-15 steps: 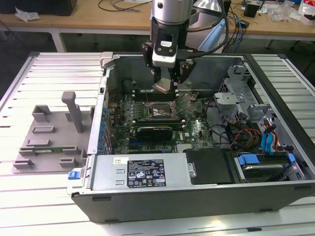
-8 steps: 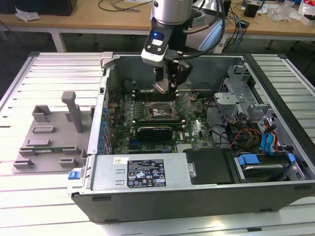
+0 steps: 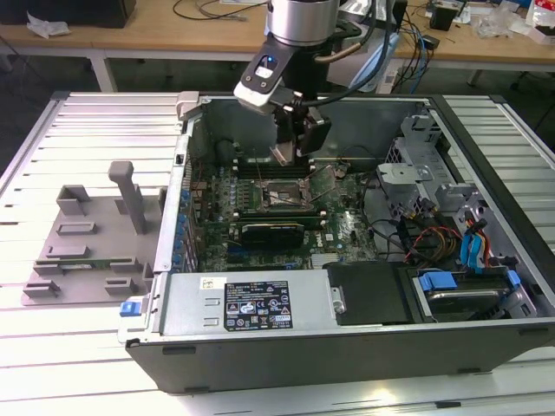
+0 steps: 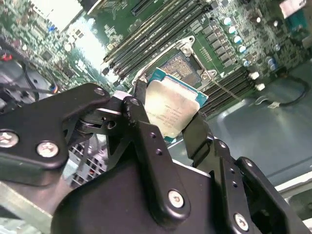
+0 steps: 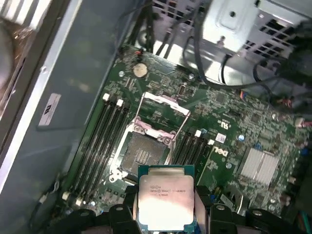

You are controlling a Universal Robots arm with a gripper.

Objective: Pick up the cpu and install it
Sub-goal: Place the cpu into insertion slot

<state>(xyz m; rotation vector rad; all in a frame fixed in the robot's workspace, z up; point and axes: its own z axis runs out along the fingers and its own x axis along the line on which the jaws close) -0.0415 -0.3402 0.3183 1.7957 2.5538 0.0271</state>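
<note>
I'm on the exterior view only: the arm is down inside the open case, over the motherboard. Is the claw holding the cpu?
Observer: Yes. In both wrist views the claw is shut on the cpu, with the metal top facing the cameras.
Operator: Is the socket ready for it?
Observer: In the first wrist view the socket is bare and its retention frame is lifted open.
Operator: Is the cpu seated?
Observer: No. In the second wrist view it hangs above the socket, not in it.

Bright, even light falls on a pale, slatted metal desk (image 3: 95,121); beyond its far edge runs a wooden workbench (image 3: 156,36) on white legs (image 3: 104,74), strewn with cables (image 3: 201,12).
</note>
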